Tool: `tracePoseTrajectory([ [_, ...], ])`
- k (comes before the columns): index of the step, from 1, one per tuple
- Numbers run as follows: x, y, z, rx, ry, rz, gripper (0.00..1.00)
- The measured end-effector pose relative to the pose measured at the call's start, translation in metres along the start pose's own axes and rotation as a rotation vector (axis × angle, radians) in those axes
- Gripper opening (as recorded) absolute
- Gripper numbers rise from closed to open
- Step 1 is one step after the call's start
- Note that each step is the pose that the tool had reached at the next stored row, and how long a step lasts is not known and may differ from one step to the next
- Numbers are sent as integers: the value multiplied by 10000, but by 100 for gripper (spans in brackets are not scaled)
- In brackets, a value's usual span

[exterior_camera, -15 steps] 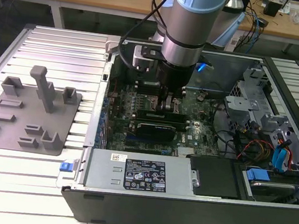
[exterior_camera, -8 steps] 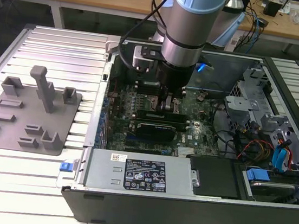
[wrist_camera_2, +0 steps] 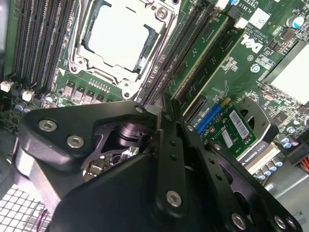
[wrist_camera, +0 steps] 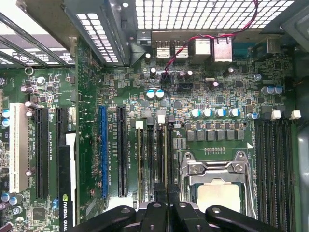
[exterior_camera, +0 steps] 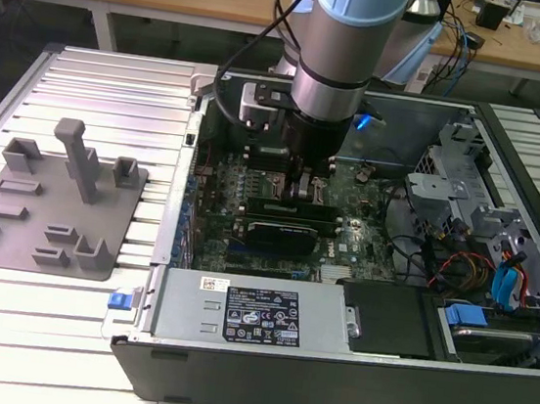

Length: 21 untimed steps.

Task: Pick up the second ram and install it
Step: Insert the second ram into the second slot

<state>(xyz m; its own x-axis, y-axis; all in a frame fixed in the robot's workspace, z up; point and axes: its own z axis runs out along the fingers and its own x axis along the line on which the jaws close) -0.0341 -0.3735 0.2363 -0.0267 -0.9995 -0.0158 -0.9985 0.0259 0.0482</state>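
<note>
My gripper (exterior_camera: 304, 182) is down inside the open computer case, over the memory slots beside the processor socket (wrist_camera: 217, 186). In both wrist views the black fingers stand close together around a thin stick set on edge. This is the second ram (wrist_camera: 167, 159), a long narrow green board (wrist_camera_2: 203, 55) running along a slot away from the gripper (wrist_camera_2: 163, 113). It looks low in the slot; how deep it sits is hidden by the gripper (wrist_camera: 167, 207).
A black expansion card (exterior_camera: 286, 232) lies just in front of the gripper in the exterior view. A grey fixture plate (exterior_camera: 53, 205) with blocks sits on the table at the exterior view's left. Drive cages and cables (exterior_camera: 471, 246) are at its right.
</note>
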Motion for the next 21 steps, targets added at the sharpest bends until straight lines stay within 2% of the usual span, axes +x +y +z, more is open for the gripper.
tracePoseTrajectory([
  [1,0,1,-1,0,19,2,9],
  [3,-1,0,0,-2,-34,1,9],
  [5,-1,-2,-1,-2,-52,0,9],
  [21,3,-7,1,-4,-47,0,9],
])
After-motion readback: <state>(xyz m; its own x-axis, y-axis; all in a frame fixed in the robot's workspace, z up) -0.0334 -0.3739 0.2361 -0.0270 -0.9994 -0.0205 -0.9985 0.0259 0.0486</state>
